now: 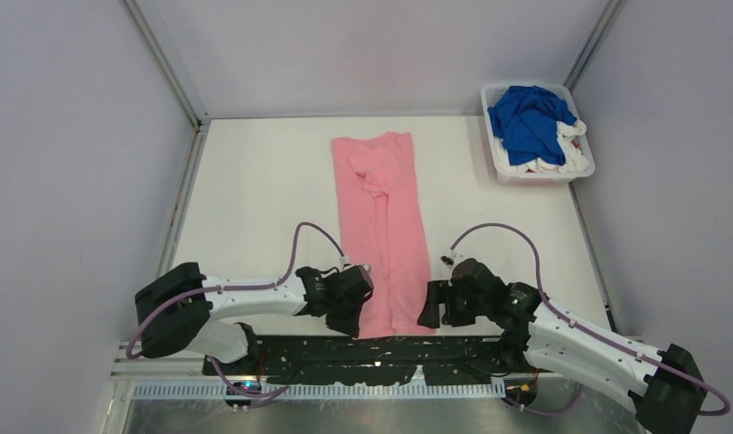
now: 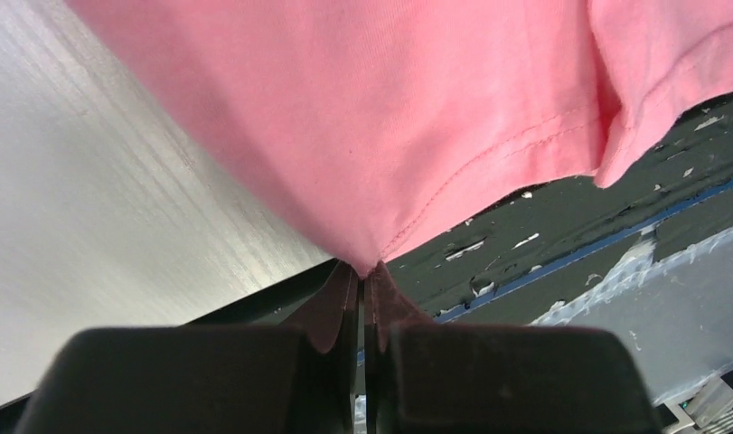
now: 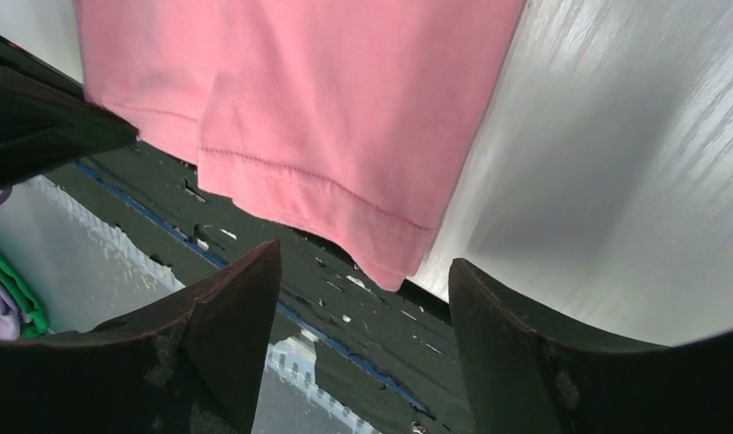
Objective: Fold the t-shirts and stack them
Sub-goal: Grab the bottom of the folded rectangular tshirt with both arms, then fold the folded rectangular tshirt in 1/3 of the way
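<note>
Fingers (image 2: 331, 312) of the left gripper (image 1: 358, 318) pressed together on the near left hem corner of the pink t-shirt (image 1: 385, 226); fingers (image 3: 236, 316) of the right gripper (image 1: 437, 307) spread wide just short of the near right hem corner, not touching the cloth.

One pink t-shirt, folded into a long narrow strip down the middle of the bench (image 1: 254, 208), near hem hanging past the bench edge over a black strip; pinched corner hidden under the left gripper in the top view. One royal blue t-shirt (image 1: 528, 119) heaped in one white basket (image 1: 543, 177) at the far right corner. White t-shirts (image 1: 561, 161) mostly buried beneath the blue, number impossible to tell. Two arms, the right one's base partly cut off at the bottom of the top view. Scrap of green and lilac at the left edge of the right wrist view, cut off, not identifiable.
</note>
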Controlling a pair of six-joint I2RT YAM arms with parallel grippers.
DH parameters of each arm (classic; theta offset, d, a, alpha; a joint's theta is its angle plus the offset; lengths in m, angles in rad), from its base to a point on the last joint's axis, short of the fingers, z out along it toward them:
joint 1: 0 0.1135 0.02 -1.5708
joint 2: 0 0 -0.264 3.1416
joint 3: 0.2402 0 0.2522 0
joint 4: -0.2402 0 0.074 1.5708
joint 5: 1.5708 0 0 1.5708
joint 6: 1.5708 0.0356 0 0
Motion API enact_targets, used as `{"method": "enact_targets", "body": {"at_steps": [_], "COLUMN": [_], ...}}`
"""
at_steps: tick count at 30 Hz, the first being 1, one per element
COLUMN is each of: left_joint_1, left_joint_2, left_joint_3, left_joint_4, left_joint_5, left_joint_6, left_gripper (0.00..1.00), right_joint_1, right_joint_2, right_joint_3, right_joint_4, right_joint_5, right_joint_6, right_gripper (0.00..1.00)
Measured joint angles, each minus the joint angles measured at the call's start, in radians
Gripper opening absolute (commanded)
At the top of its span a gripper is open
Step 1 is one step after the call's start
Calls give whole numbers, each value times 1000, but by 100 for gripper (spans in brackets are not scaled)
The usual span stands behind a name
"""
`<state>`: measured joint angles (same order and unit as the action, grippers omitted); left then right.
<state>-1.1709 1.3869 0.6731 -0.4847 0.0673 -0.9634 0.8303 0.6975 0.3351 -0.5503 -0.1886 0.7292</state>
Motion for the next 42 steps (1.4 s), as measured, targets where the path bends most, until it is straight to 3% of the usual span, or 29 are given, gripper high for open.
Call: {"method": "enact_targets", "body": {"at_steps": [10, 12, 17, 30, 37, 42], "left_joint_1": [0, 0, 0, 0, 21, 114], "left_joint_2": [-93, -102, -113, -289, -331, -304], "left_joint_3": [-3, -11, -40, -133, -134, -89], "left_joint_4": [-32, -31, -31, -70, -64, -46], "left_joint_5": [-34, -34, -32, -13, -10, 1], "left_joint_6": [-5, -6, -10, -41, -21, 35], "left_gripper": [0, 0, 0, 0, 0, 0], "right_joint_1": [68, 79, 88, 275, 283, 243], "right_joint_2": [91, 124, 165, 126, 144, 155], "right_joint_3": [-35, -34, -33, -33, 1, 87], "right_joint_4": [68, 103, 124, 141, 145, 131], "right_joint_5": [-32, -28, 9, -5, 40, 96], "right_joint_6": [52, 63, 89, 142, 148, 110], "right_gripper": [49, 41, 7, 5, 5, 5]}}
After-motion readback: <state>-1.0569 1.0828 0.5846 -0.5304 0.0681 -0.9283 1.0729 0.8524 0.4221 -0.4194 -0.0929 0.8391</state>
